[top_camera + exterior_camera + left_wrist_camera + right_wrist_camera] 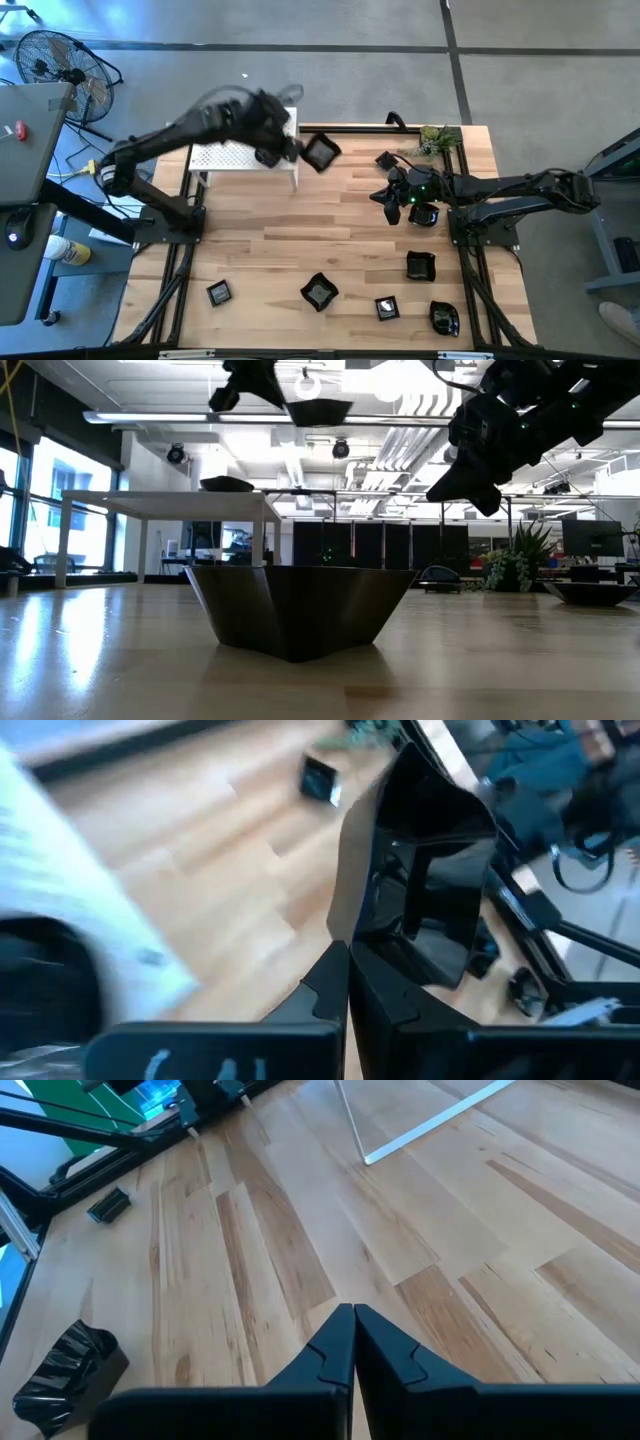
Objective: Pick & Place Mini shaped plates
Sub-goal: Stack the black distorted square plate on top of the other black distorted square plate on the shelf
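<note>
Mini shaped plate is hanging pinched in the left tool beside the white stand, needing level, gentle lowering; right tool is idling pressed together.

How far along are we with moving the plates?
One plate already sits on the white stand. The left gripper holds another plate beside the stand. The right gripper is shut and empty. Several plates remain on the table.
</note>
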Controlling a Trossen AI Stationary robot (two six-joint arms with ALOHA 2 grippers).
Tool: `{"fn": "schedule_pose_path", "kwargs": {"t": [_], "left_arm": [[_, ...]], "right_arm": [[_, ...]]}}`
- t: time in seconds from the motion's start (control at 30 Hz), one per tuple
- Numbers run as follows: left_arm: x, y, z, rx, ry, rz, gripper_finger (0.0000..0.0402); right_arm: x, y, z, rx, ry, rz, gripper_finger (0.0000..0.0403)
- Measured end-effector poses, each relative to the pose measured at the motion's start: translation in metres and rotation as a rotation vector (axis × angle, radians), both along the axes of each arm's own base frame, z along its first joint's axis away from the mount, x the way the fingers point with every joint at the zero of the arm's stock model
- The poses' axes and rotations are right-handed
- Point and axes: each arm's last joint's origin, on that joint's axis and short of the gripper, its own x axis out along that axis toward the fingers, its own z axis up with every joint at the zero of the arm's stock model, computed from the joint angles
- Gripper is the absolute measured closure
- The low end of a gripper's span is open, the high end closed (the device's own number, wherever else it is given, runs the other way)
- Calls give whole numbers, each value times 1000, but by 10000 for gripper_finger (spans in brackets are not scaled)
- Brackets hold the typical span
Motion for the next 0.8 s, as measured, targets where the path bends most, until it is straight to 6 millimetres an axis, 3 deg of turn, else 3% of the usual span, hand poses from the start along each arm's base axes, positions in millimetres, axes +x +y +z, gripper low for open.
{"fn": "schedule_pose_path", "kwargs": {"t": [0.2,0.43,0.8], "left_arm": [[-41,52,14,28,40,74,401],[-88,97,7,29,120,110,401],[-125,144,-8,72,129,69,401]], "right_arm": [[0,0,0,20,-3,7,397],[0,1,0,33,-4,0,400],[0,0,0,50,-6,-10,401]]}}
